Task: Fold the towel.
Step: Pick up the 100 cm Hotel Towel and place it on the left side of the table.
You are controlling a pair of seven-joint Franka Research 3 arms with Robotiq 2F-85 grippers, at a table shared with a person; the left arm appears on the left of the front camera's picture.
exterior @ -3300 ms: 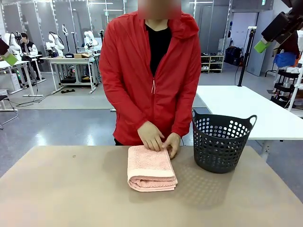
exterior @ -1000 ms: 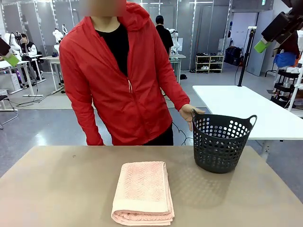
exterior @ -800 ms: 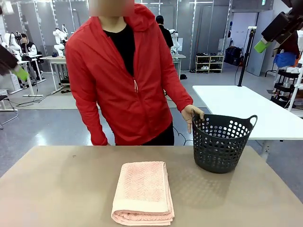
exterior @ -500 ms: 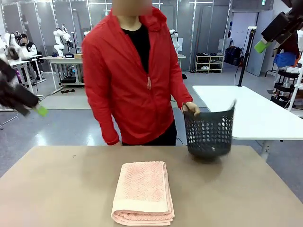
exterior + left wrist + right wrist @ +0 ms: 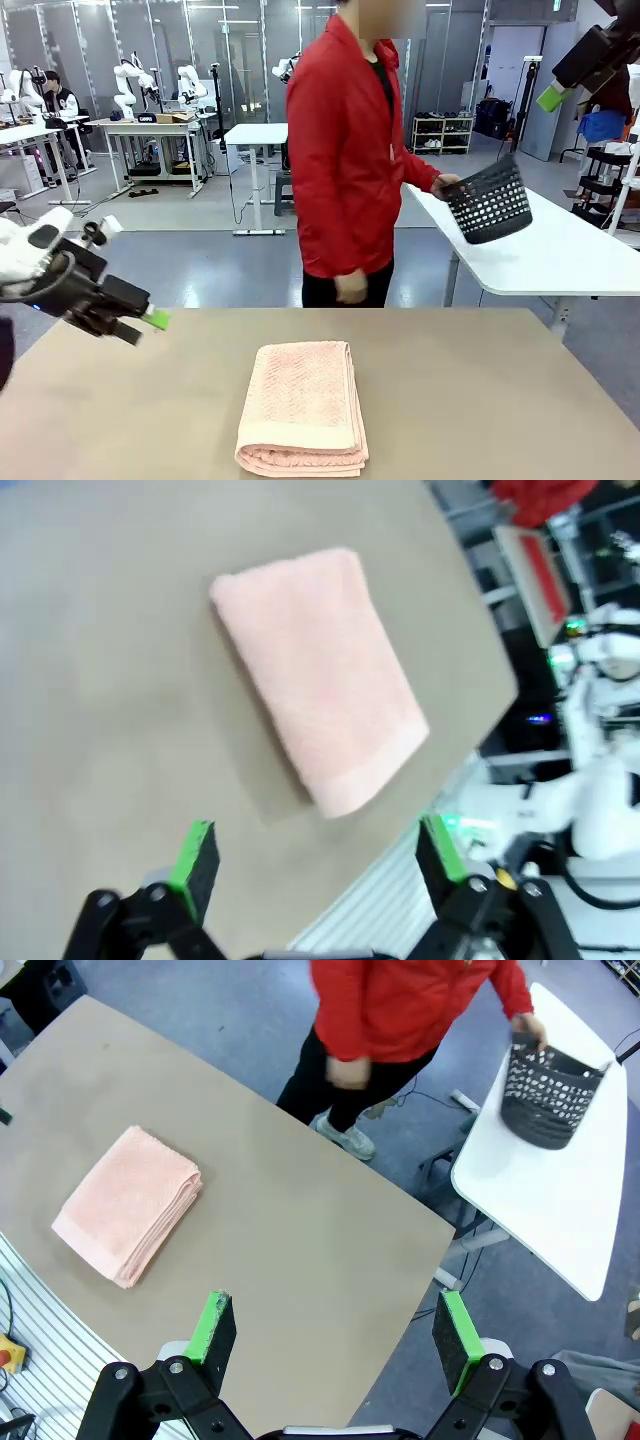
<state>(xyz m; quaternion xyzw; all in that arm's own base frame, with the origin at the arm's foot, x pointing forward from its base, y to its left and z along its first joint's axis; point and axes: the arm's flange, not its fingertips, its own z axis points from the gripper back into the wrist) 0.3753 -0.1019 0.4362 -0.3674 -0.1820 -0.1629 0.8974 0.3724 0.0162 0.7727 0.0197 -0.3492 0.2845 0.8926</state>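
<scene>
Salmon-pink towel (image 5: 303,406), already folded into a thick rectangle, lies on a tan desk (image 5: 480,400).

The towel sits near the desk's middle, toward the robot's edge, its smooth plain band at the near end and nothing touching it. The left tool (image 5: 140,326) hangs above the desk's left side, well apart from the towel, its green-padded fingers spread wide and empty. The right tool (image 5: 335,1340) is high over the desk, likewise wide open and holding nothing. Beyond the far edge a person in a red jacket (image 5: 345,150) carries a dark perforated basket (image 5: 490,200) over a white table (image 5: 540,245).
</scene>
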